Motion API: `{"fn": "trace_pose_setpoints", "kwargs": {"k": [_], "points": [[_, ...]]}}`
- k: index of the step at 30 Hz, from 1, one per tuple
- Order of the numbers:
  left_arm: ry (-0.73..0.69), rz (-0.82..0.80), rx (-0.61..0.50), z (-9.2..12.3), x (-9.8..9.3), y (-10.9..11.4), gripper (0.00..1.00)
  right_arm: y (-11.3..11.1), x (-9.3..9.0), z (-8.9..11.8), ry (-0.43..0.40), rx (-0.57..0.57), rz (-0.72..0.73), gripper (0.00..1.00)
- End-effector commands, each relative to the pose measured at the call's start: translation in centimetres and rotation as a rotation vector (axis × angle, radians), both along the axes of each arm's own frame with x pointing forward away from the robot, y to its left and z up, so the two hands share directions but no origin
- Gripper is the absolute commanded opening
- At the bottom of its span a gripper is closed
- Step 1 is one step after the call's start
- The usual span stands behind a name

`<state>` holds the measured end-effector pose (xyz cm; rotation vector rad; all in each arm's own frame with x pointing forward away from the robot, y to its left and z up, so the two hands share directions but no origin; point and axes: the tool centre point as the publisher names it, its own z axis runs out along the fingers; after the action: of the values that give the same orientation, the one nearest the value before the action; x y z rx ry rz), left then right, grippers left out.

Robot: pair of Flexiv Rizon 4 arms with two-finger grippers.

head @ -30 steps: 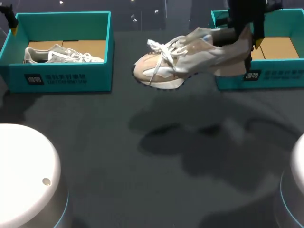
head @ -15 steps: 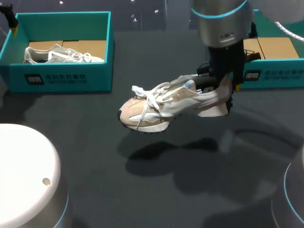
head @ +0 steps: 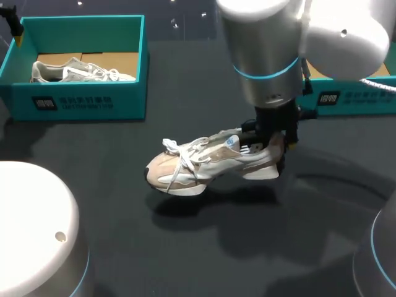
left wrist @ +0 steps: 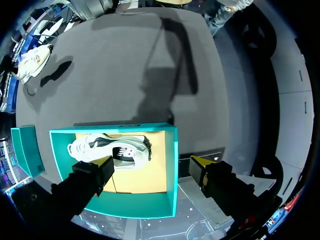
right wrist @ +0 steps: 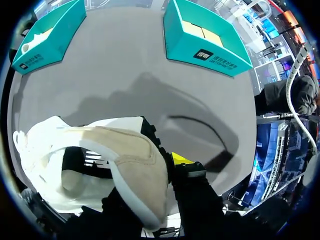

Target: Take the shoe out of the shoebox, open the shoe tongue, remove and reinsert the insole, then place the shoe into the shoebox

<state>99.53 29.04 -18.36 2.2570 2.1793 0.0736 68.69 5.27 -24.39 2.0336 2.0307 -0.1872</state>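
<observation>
Slippage worries me: my right gripper (head: 273,141) clamps the beige sneaker (head: 204,164) mid-frame only by its heel, so the toe could twist down.

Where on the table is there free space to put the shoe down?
The widest bare table lies on the near side of the held shoe, between the left arm base and right arm base. Another patch lies between the left shoebox and the shoe. The table's right side is crowded by the right end effector, near the right shoebox.
</observation>
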Motion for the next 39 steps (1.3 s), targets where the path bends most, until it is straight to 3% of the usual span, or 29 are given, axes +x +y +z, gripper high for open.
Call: {"fn": "trace_pose_setpoints", "kwargs": {"k": [1, 19, 39], "points": [[0.001, -0.001, 0.002, 0.0, 0.1, 0.0, 1.00, 0.1, -0.1, -2.7, -0.004, 0.021, -0.009, 0.00], [0.001, -0.001, 0.002, 0.0, 0.1, 0.0, 1.00, 1.0, -2.0, -9.5, 0.012, 0.067, -0.053, 0.00], [0.001, -0.001, 0.002, 0.0, 0.1, 0.0, 1.00, 1.1, -2.7, -13.2, 0.017, 0.088, -0.026, 0.00]]}}
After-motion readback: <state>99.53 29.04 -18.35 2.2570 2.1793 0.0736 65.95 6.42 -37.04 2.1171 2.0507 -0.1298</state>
